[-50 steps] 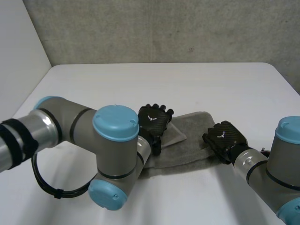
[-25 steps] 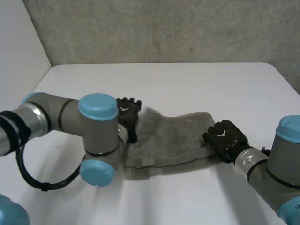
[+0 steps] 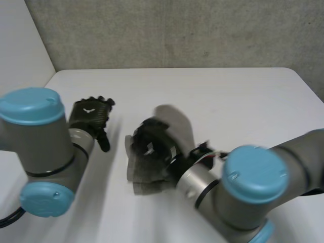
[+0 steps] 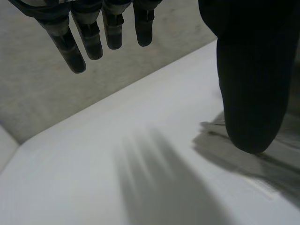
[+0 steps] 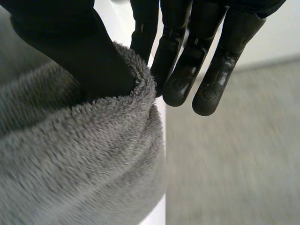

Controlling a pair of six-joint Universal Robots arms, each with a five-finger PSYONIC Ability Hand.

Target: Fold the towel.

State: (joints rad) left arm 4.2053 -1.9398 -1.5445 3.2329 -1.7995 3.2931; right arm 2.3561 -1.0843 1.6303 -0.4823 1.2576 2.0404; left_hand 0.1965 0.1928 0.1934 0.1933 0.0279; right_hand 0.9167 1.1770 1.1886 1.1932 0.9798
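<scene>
**Towel** (image 3: 174,124): one, grey, thick-piled. It sits near the middle of the table, partly lying in a heap and partly lifted. One edge is raised in the right hand and arched over the part beneath. Judged purpose: the raised edge is held high so it can be laid across the lower layer, making a fold. The fold is judged in hand, not yet laid flat.

**Right hand** (image 3: 152,147): one, black, at the end of the right arm, which reaches across from the near right. In the right wrist view the thumb presses down on the towel's rolled edge. The fingers (image 5: 180,70) stand nearly straight just behind that edge, so the cloth is pinched between them. The pinch near the edge is judged to let the rest of the cloth hang free and drape.

**Left hand** (image 3: 90,115): one, black, above bare table, apart from the towel on its left side. Its fingers are straight and spread, the thumb stands apart from them, and it holds nothing. Judged purpose: it is kept clear to leave room for the fold.

**Table** (image 3: 238,91): one, white, bearing the towel alone.

**Arms**: two, grey with light-blue caps.
</scene>
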